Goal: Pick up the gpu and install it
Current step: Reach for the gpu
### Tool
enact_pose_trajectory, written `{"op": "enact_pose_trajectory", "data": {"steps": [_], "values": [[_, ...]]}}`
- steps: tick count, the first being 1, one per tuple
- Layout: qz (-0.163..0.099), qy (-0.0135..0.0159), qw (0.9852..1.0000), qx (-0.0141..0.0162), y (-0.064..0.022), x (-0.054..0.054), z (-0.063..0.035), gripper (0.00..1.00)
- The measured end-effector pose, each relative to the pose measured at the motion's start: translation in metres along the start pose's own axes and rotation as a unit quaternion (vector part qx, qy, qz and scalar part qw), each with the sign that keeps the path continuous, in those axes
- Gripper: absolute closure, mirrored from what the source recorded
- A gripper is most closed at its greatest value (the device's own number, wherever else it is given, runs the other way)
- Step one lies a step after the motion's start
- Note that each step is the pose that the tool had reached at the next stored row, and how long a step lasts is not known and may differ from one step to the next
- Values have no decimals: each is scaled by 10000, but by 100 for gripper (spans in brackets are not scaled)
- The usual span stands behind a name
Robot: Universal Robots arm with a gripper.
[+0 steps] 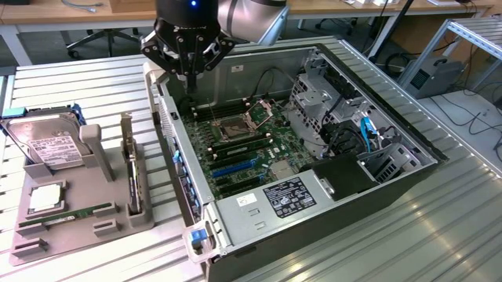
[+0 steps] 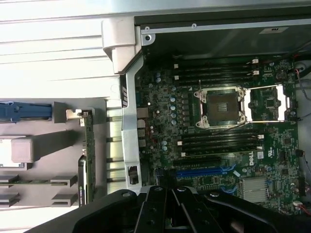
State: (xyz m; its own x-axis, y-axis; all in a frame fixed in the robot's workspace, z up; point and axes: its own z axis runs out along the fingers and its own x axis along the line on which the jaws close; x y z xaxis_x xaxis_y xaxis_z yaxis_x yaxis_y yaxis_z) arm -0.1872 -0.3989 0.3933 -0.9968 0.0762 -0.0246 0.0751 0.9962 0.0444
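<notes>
Risk: your tool (image 1: 190,87) hangs shut and empty over the case (image 1: 251,69), the gpu (image 1: 131,176) standing in its holder (image 1: 93,207) at seven o'clock. Reach it shut and you topple it.

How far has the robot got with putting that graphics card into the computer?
Nothing looks done yet. The gpu stands on edge in the grey holder beside the open computer case. The end effector hangs shut and empty above the motherboard. The blue slots are bare, so both the pick-up and the install are left.
</notes>
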Motion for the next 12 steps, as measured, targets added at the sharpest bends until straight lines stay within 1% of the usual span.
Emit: {"op": "enact_pose_trajectory", "data": {"steps": [12], "values": [[0, 0, 10000, 0, -3, 44, -1, 89]]}}
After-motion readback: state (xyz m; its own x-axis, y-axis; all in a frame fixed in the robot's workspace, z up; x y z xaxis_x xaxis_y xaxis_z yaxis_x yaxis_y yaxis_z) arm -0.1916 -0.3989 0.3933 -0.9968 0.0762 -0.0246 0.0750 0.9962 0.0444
